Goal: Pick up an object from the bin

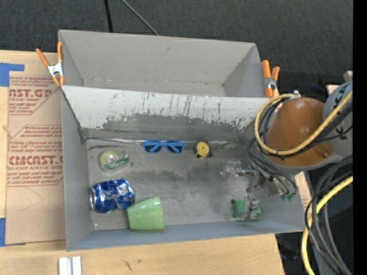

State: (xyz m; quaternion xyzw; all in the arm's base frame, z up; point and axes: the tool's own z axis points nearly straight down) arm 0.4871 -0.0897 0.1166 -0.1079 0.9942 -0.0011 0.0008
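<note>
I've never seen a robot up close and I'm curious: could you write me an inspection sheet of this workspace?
Surface: grey bin, floor scuffed.
Job's things: blue sunglasses, yellow bit, clear roll, crushed blue can, green cup on its side against the can.
Clutter: orange-handled clamps on the bin's rim, printed cardboard at left, small white piece in front.
Jaws: low in the bin's front right corner, by a small green thing.
Cables: yellow and black loops round the wrist's orange cover.
Surroundings: dark floor behind, wooden top in front.
</note>
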